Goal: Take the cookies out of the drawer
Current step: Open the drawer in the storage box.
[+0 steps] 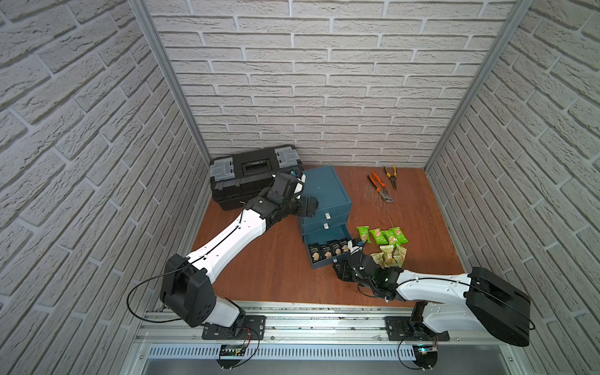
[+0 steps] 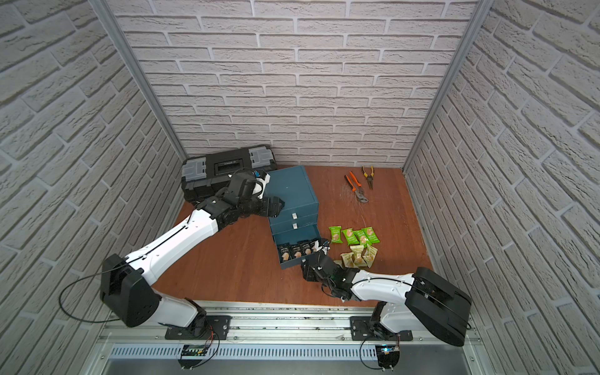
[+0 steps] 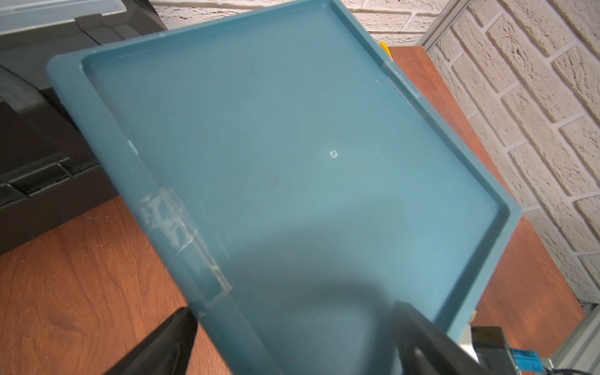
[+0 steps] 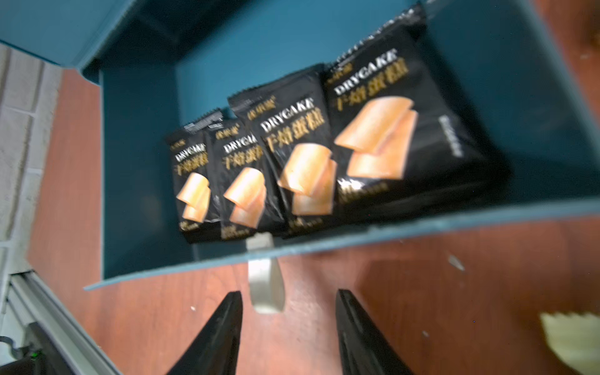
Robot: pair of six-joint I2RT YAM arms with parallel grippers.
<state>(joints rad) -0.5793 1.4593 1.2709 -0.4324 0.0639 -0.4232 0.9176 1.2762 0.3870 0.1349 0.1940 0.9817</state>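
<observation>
The empty right claw [image 4: 289, 293], jaws apart, faced the open blue plastic drawer [image 4: 422, 229] from its near side, four black cookie packets [image 4: 324, 156] lying in a left-to-right row just beyond.

Left arm [image 1: 227, 238]: base near-left, long link reaching far and rightward, left wrist [image 1: 285, 193] bent downward; jaws spread wide.
Right arm [image 1: 431, 285]: base near-right, shoulder folded, forearm running leftward, right wrist [image 1: 360, 271] held low; jaws parted, pointing far.
</observation>
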